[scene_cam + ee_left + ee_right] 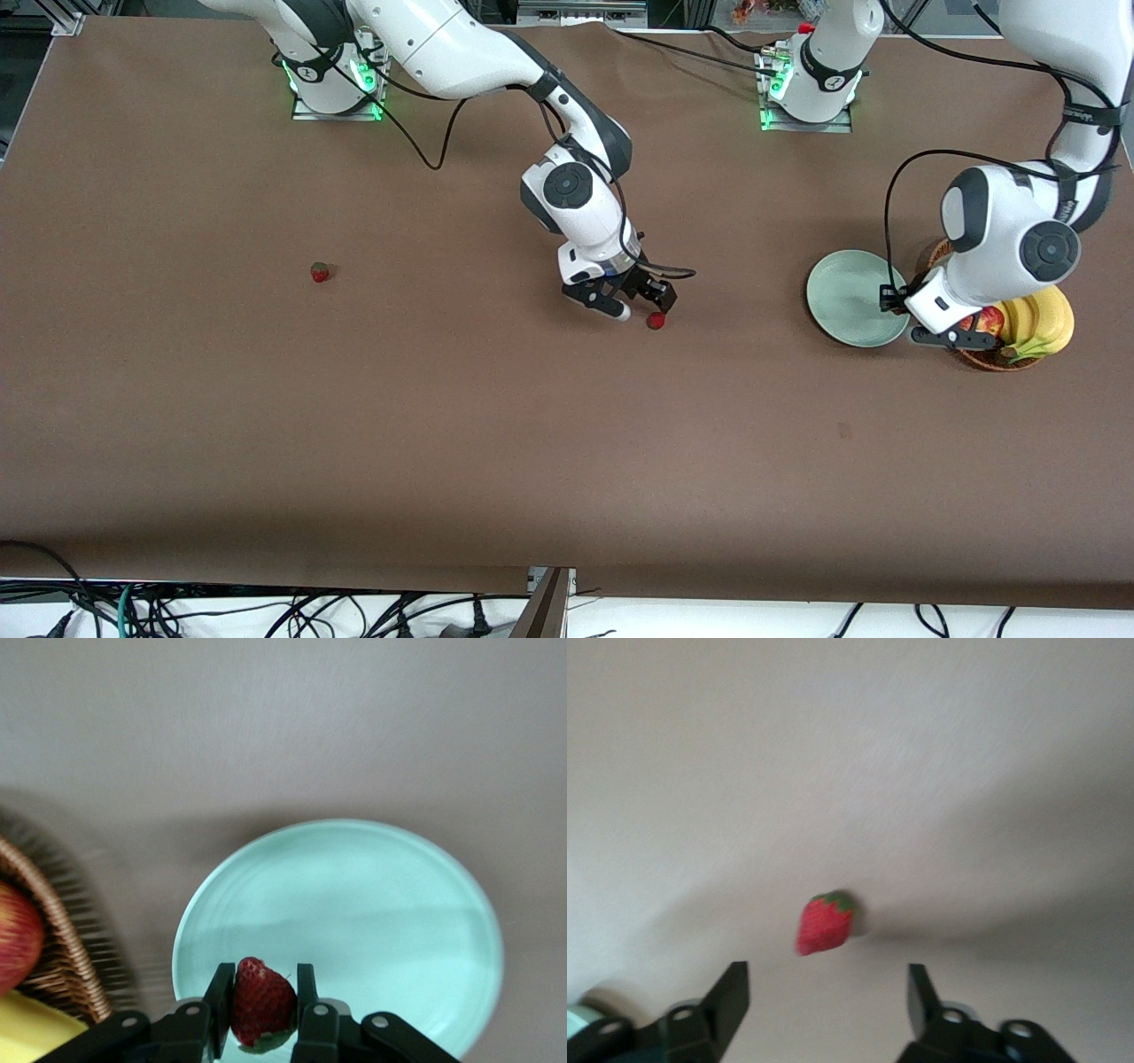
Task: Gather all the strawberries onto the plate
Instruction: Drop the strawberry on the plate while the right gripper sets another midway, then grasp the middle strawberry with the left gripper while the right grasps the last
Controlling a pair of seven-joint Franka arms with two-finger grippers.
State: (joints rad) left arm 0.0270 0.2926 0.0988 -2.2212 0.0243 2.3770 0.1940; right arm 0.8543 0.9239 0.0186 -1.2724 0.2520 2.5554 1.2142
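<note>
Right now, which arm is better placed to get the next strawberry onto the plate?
Left. The left hand is shut on a strawberry over the plate, so it only needs to release. The right hand is open over another strawberry at mid-table, not yet gripped.

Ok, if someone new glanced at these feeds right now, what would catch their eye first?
Probably the left gripper, shut on a strawberry over the edge of the mint-green plate, beside the wicker fruit basket. Next, the right gripper, open and low over a second strawberry mid-table. A third strawberry lies alone toward the right arm's end.
</note>
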